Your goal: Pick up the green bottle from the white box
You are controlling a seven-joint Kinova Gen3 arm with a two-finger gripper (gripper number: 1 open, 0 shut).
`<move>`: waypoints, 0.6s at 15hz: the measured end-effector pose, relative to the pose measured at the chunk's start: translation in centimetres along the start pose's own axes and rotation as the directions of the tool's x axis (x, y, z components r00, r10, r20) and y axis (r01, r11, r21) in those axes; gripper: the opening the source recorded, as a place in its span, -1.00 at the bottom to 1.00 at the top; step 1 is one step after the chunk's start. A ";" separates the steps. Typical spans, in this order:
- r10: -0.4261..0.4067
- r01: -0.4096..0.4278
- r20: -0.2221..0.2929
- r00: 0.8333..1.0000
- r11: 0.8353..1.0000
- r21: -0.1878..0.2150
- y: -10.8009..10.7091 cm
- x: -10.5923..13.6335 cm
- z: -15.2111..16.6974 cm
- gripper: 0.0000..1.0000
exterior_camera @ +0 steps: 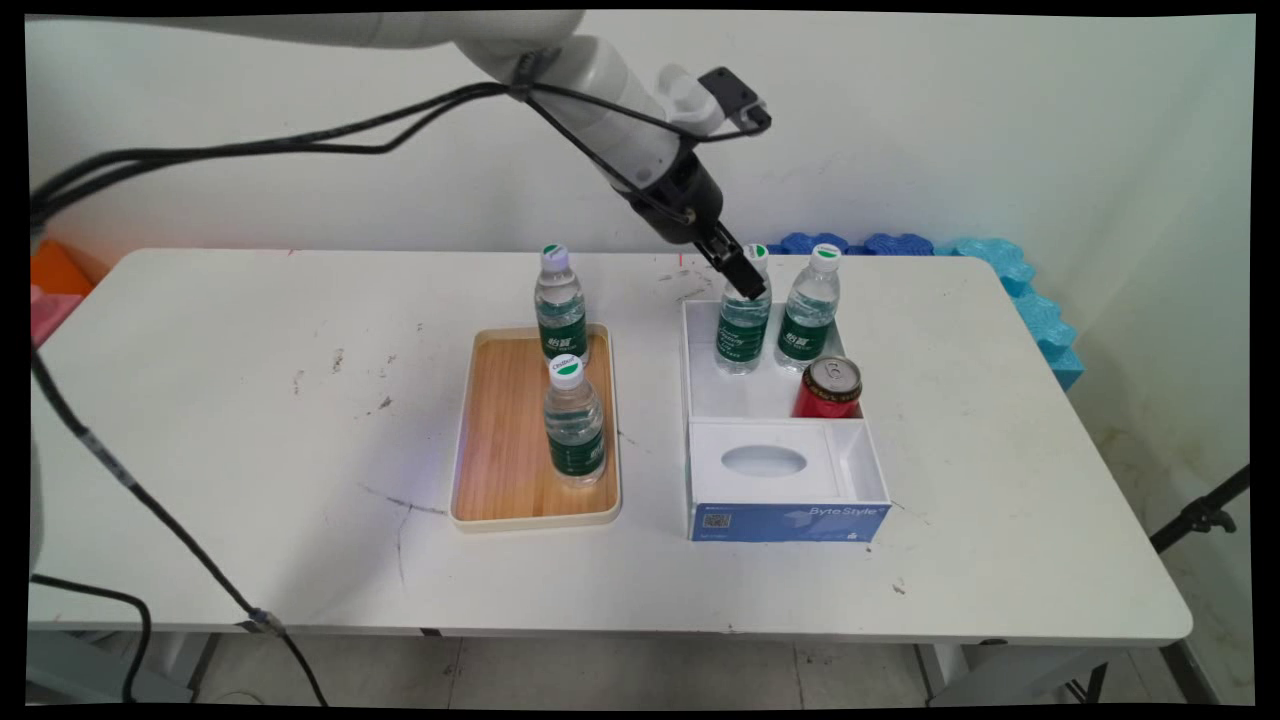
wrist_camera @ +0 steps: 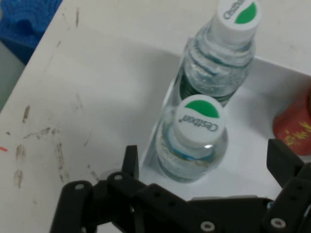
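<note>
So on the white bench [exterior_camera: 250, 420] I count four water bottles, one red can, one wooden tray and one white box. Nearest to me is the box's blue front edge with the ByteStyle lettering, and just behind it a white insert with an oval hole. Left of the box sits the wooden tray [exterior_camera: 500, 440], holding two of the bottles upright: the near tray bottle [exterior_camera: 574, 425] and behind it the far tray bottle [exterior_camera: 560, 308], right at the tray's back end. Further back inside the white box [exterior_camera: 760, 400] there's the red can [exterior_camera: 829, 388] standing by the right wall, then two more bottles side by side at the box's far end, the left box bottle [exterior_camera: 744, 325] and the right box bottle [exterior_camera: 811, 312]. The gripper [wrist_camera: 206, 162] hangs tilted over the left box bottle, jaws spread apart on either side of its green-and-white cap, not clamping it. Some blue foam [exterior_camera: 1010, 275] lies past the bench's far right corner.
</note>
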 end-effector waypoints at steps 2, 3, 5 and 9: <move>0.002 -0.002 0.003 1.000 1.000 0.016 -0.1 0.0 1.1 1.00; 0.000 0.000 0.003 1.000 1.000 0.020 -0.2 -0.1 1.5 1.00; -0.005 0.005 0.003 1.000 1.000 0.024 -0.1 -0.3 2.5 1.00; -0.006 0.006 0.001 1.000 1.000 0.022 0.1 -0.6 3.5 1.00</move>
